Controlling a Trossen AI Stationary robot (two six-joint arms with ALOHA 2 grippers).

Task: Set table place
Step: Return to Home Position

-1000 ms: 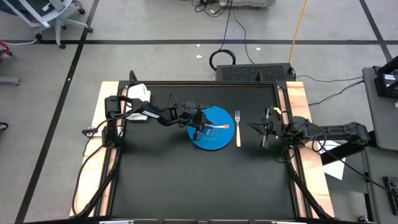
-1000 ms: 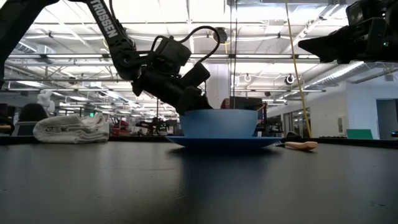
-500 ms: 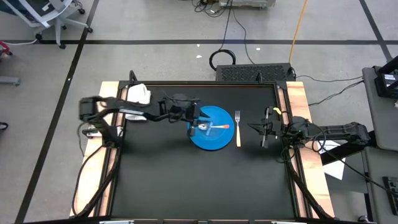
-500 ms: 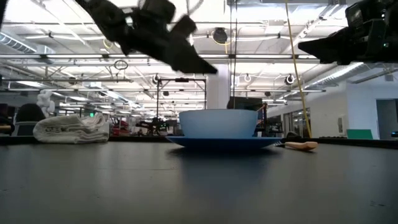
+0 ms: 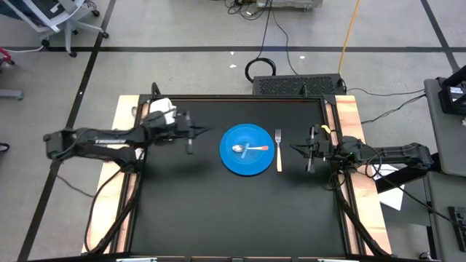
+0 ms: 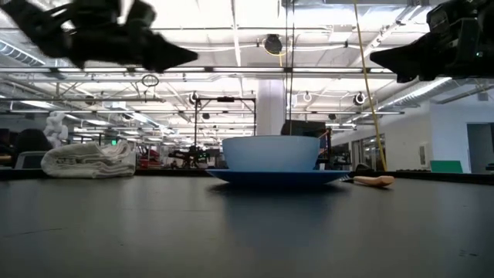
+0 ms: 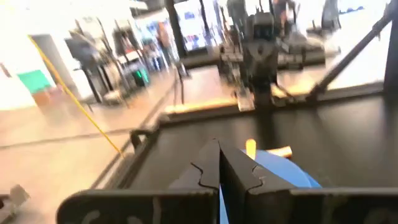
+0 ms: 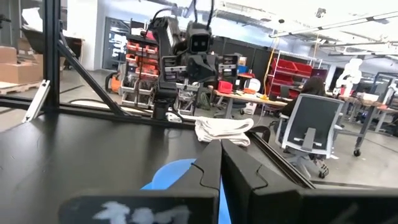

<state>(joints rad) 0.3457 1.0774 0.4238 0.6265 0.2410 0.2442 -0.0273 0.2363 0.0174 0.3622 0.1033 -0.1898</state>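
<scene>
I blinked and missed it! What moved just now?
The left gripper lifted off the blue bowl and swung back toward the left edge of the table, shut and empty. The orange spoon stayed in the bowl; the plate, fork and right gripper stayed put.

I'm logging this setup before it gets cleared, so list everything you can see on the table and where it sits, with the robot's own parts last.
table: one, black, with light wood strips on two sides
plate: one, blue, right of the table's middle
bowl: one, blue, on the plate
spoon: one, orange handle, lying in the bowl
fork: one, orange handle, flat on the table just right of the plate
cloth: one, white, bunched at the far left corner
left gripper: one, dark, shut, raised over the table's left side near the cloth
right gripper: one, dark, shut, raised at the table's right edge, beyond the fork
</scene>
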